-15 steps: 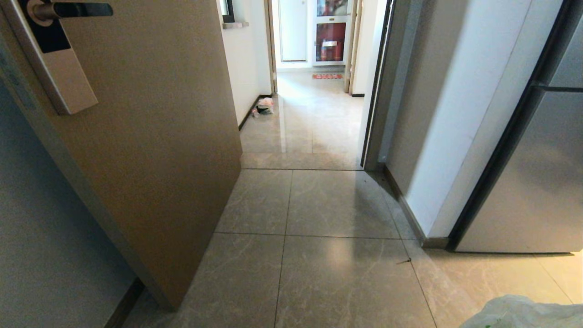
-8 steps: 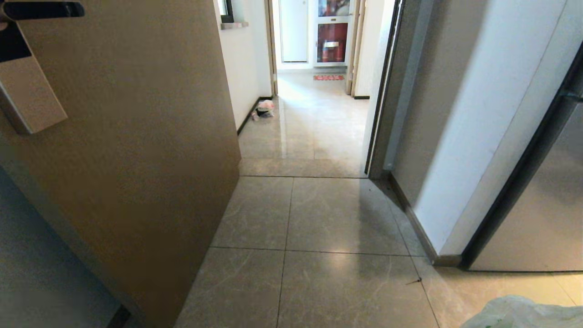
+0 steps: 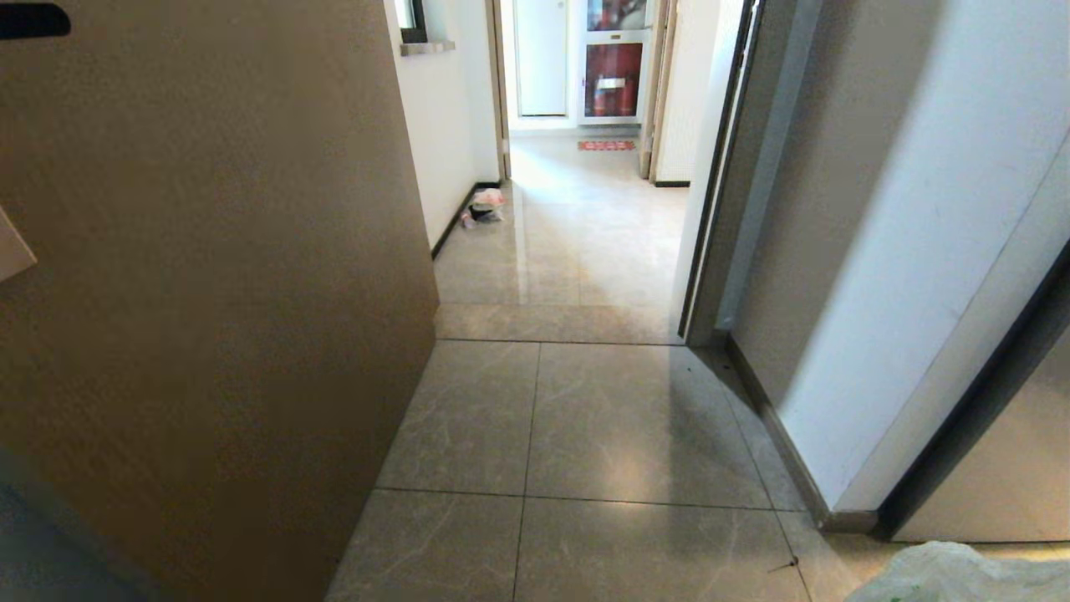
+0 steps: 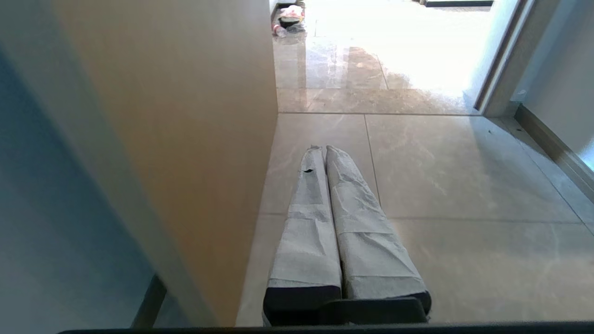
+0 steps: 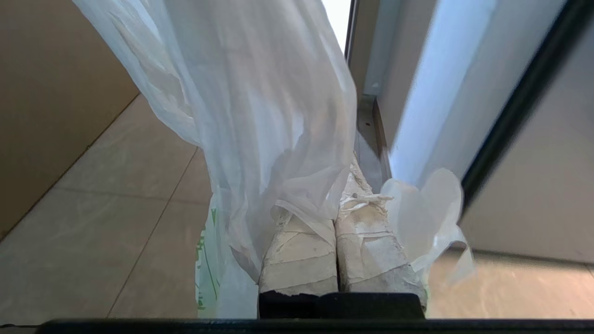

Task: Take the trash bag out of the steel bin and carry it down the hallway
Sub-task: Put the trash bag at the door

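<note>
Your right gripper (image 5: 341, 208) is clamped on the trash bag (image 5: 260, 116); white film drapes over its taped fingers (image 5: 301, 250), green print low beside them. In the head view the bag (image 3: 961, 577) shows only at the lower right corner. Left gripper (image 4: 325, 150) is empty, its fingers pressed together, pointing along the floor tiles (image 3: 619, 418).

Open door (image 3: 209, 293) fills your left, its edge close beside the left gripper. Wall corner with dark baseboard (image 3: 786, 451) crowds your right. Between them a tiled lane leads through the door frame (image 3: 710, 209) into the hallway (image 3: 577, 226). Small litter (image 3: 485, 206) lies against the hallway's left baseboard.
</note>
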Controlling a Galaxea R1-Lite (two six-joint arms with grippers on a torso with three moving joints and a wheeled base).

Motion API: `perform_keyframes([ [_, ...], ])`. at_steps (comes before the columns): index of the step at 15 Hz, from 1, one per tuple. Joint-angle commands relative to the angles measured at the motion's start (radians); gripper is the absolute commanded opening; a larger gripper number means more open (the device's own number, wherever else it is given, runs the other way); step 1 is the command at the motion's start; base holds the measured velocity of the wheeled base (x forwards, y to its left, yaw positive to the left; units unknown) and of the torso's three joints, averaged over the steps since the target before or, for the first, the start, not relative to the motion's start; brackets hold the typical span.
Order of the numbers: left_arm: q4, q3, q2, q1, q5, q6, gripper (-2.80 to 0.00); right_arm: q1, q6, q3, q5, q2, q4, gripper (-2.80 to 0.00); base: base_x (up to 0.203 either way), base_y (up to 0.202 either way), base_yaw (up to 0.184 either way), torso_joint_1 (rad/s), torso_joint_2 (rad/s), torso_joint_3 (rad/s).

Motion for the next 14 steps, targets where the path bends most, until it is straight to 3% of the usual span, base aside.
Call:
perform_keyframes([
  [1,0.000,0.000,0.001,0.000,0.000,-0.001,-2.80,0.000,-0.001,0.000,0.000,-0.039,0.000,-2.80,0.191,0.000,0.001,0.002,0.01,0.002],
  [14,0.000,0.000,0.001,0.000,0.000,-0.001,-2.80,0.000,-0.001,0.000,0.000,-0.039,0.000,-2.80,0.192,0.000,0.001,0.002,0.00,0.002],
])
